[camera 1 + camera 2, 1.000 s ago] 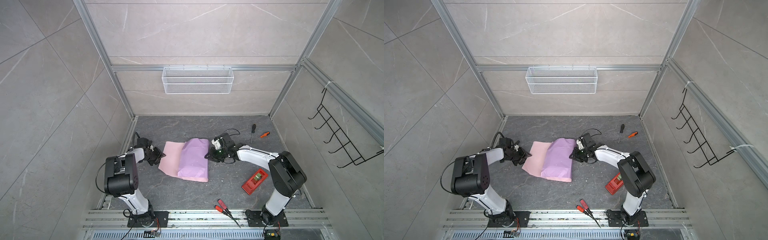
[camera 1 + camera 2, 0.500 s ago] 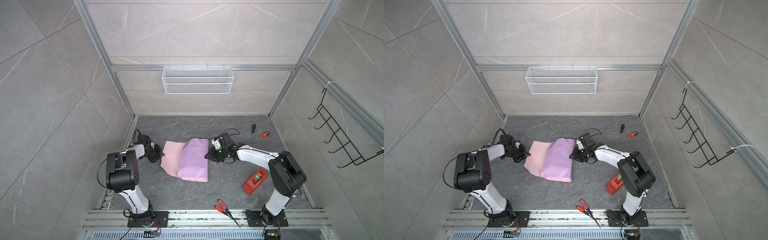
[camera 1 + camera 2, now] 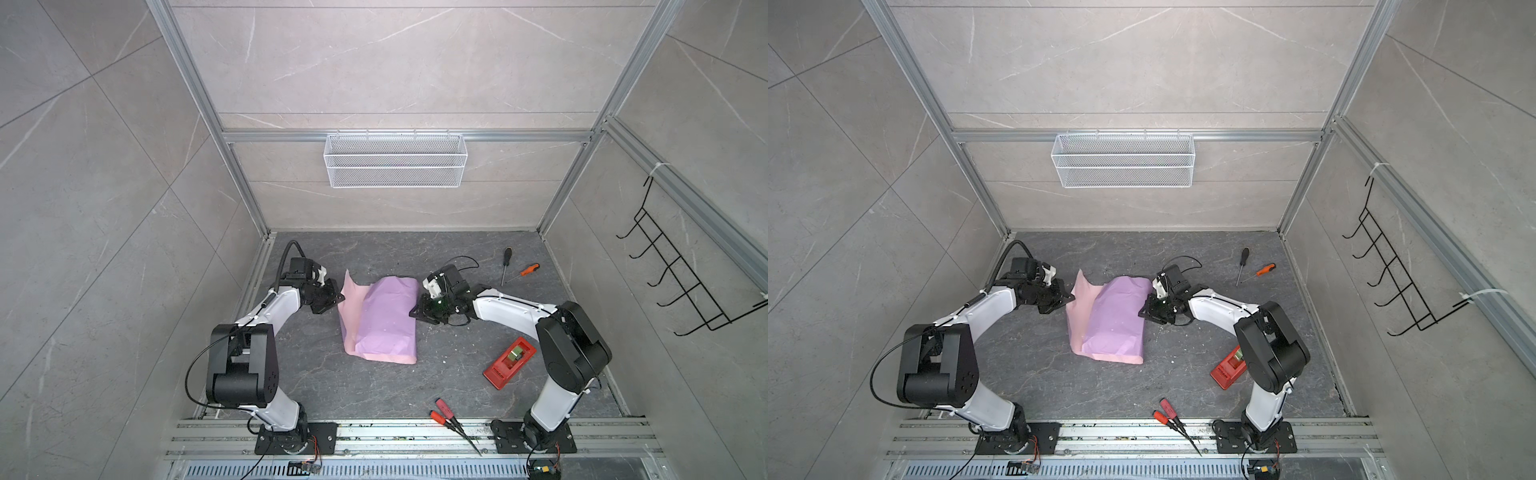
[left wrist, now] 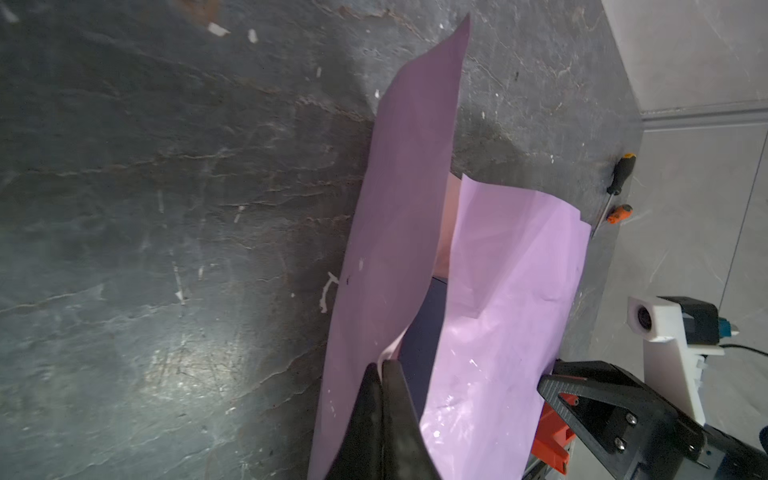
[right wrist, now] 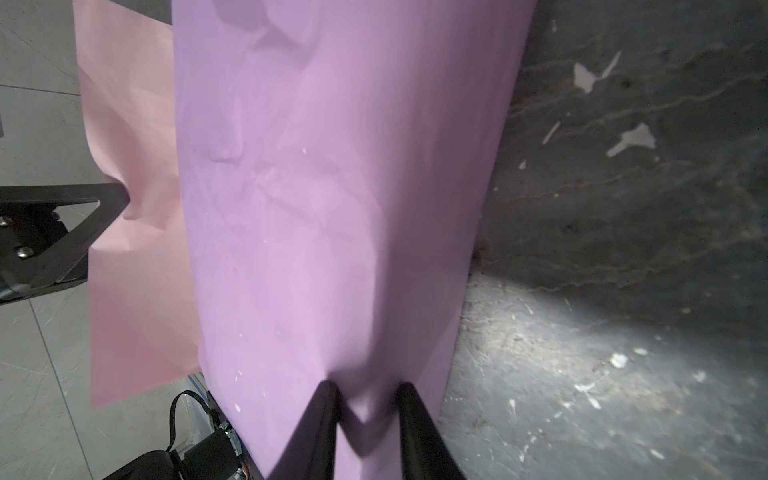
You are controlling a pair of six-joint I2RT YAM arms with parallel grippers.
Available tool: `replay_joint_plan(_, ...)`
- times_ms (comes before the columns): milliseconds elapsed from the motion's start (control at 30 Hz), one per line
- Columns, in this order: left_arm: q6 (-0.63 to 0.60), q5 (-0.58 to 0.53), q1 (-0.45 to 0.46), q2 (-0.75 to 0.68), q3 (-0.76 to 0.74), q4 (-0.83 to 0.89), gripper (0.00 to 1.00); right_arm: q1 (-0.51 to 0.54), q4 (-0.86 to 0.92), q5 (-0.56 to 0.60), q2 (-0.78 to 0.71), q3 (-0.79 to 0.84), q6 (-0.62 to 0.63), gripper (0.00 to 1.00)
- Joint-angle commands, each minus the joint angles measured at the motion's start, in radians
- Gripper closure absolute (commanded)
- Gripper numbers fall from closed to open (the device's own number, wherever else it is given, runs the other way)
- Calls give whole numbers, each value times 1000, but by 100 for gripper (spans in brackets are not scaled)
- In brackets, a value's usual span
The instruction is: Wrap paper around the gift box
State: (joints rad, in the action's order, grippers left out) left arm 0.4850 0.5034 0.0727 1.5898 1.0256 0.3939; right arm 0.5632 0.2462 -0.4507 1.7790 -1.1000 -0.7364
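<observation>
The paper (image 3: 384, 320) lies mid-floor, its lilac side folded over a hump and a pale pink flap (image 3: 349, 307) standing up on the left. In the left wrist view only a dark navy sliver of the gift box (image 4: 419, 353) shows between the paper layers. My left gripper (image 3: 341, 300) is shut on the paper's left edge (image 4: 381, 365), holding that flap raised. At the hump's right side, my right gripper (image 3: 414, 312) has its fingers (image 5: 328, 399) closed on a ridge of lilac paper (image 5: 311, 187). Both top views show the same layout, with the paper (image 3: 1113, 324) between the grippers.
A red tape dispenser (image 3: 509, 362) lies right of the paper, close to the right arm. Two screwdrivers (image 3: 505, 266) rest at the back right, and red-handled pliers (image 3: 451, 415) near the front rail. A wire basket (image 3: 395, 160) hangs on the back wall and a hook rack (image 3: 681, 282) on the right wall.
My left gripper moved right to the paper's left edge and shut on it; the pink flap now stands lifted. The right arm has not moved.
</observation>
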Motion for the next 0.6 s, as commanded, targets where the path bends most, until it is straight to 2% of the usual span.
replay_joint_plan(0, -44, 23, 38, -27, 40, 42, 100, 7, 234, 125, 108, 60, 28, 73)
replay_joint_plan(567, -83, -3, 247, 34, 121, 95, 100, 7, 251, 133, 109, 54, 28, 73)
